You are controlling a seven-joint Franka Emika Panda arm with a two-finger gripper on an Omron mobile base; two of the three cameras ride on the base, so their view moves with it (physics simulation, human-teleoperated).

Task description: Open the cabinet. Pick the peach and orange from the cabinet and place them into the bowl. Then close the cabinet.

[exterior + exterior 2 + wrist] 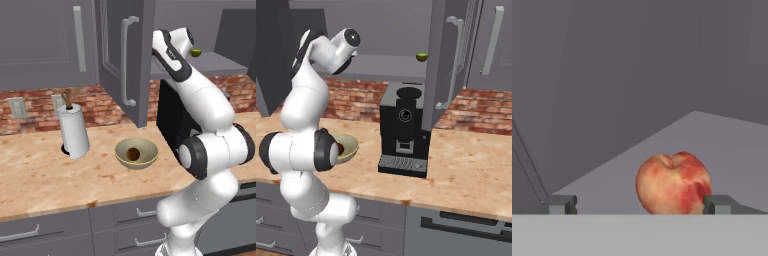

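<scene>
While pincer (637,204) gapes empty | one peach (673,183) between tips | one orange (132,153) in bowl (121,150)

Cabinet (122,60) doors matt grey, painted look; bar handle (128,60) smooth pale metal. Below cabinet: counter (45,185) polished mottled tan stone, brick wall (35,102) rough red. Bowl (137,153) smooth, glazed olive. Peach (673,183) skin soft, matt, blotchy red-yellow.
</scene>
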